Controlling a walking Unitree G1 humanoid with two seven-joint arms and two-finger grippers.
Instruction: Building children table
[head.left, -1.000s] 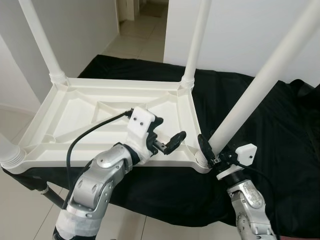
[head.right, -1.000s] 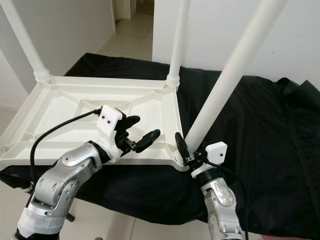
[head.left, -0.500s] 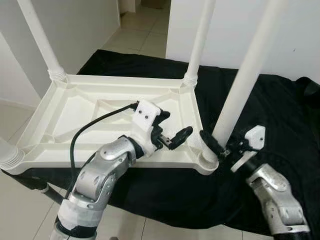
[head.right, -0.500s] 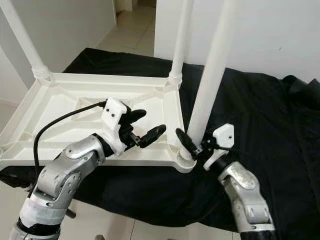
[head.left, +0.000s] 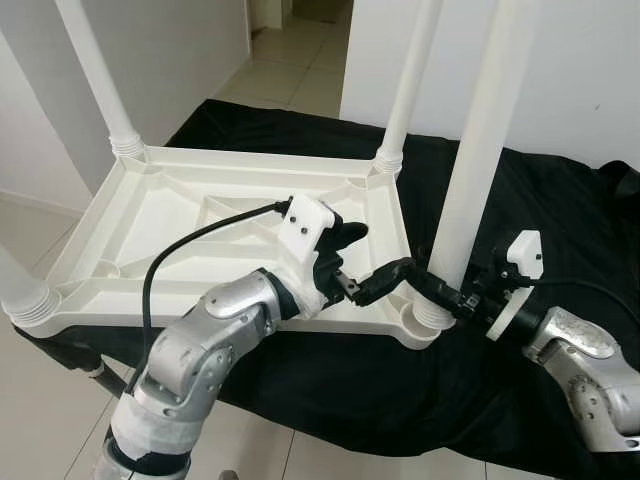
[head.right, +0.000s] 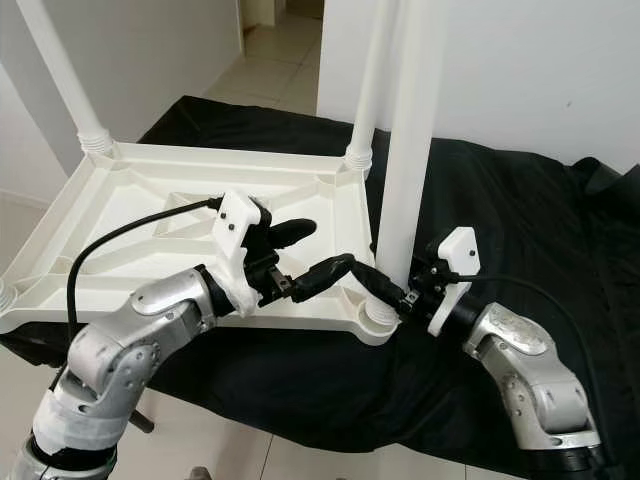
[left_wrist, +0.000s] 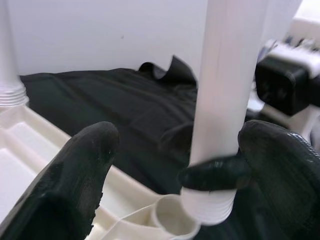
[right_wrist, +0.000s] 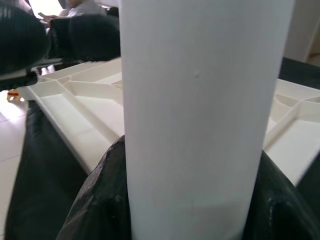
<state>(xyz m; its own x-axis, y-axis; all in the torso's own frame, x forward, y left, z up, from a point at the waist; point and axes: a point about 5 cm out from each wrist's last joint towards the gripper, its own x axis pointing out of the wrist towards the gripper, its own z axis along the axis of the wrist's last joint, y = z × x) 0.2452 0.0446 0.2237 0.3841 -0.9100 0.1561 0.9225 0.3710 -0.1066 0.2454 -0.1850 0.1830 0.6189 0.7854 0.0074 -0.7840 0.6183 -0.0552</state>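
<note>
The step in hand looks like seating the fourth leg: the right gripper (head.left: 440, 290) pinches the tall white plastic leg tube (head.left: 478, 160) just above its threaded foot, holding it upright over the corner socket (head.left: 418, 322) at 4 o'clock of the upturned white plastic tabletop (head.left: 150, 225). The left gripper (head.left: 362, 262) hovers beside it with fingers spread. Next, the left gripper probably closes on the leg too; three legs already stand, on black cloth (head.left: 560, 220).

Your right gripper (head.left: 447, 296) is clamped on the near-right leg (head.left: 478, 160), blocking that corner. The left gripper (head.left: 362, 262) crowds it alongside. The tabletop's (head.left: 180, 225) ribbed middle lies open between legs.
</note>
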